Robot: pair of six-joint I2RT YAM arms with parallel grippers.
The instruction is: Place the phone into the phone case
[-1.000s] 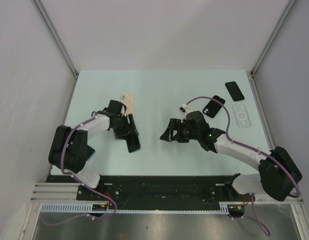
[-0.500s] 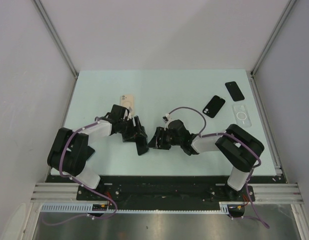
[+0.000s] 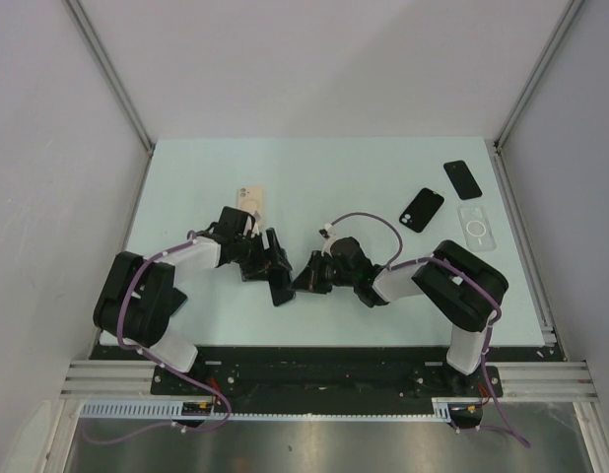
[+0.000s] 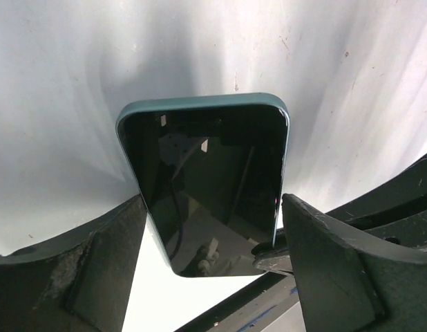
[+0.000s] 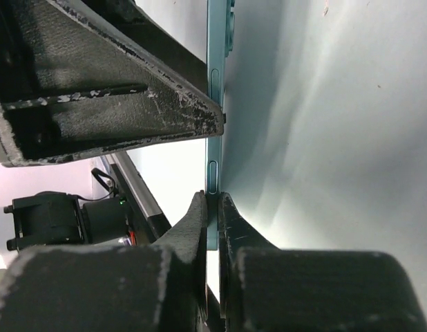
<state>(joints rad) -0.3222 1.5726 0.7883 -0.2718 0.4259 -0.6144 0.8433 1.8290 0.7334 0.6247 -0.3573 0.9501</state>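
Note:
The phone [image 4: 206, 180] is teal-edged with a dark screen, held up off the table at the middle front [image 3: 282, 287]. My right gripper [image 5: 212, 204] is shut on its lower side edge, and one of its fingertips [image 4: 274, 257] shows in the left wrist view. My left gripper [image 4: 212, 207] has a finger close against each long edge of the phone; whether it still presses I cannot tell. The clear phone case [image 3: 475, 229] lies flat at the far right of the table, apart from both arms.
Two dark phones [image 3: 421, 209] [image 3: 462, 178] lie near the clear case. A beige phone-shaped item [image 3: 250, 202] lies just behind the left arm. The table's right edge [image 3: 526, 246] runs close to the case. Both arms meet near the front middle.
My right arm swung left from mid-table to the phone and its jaws shut on the phone's edge. The left gripper brought the phone a little right to meet it.

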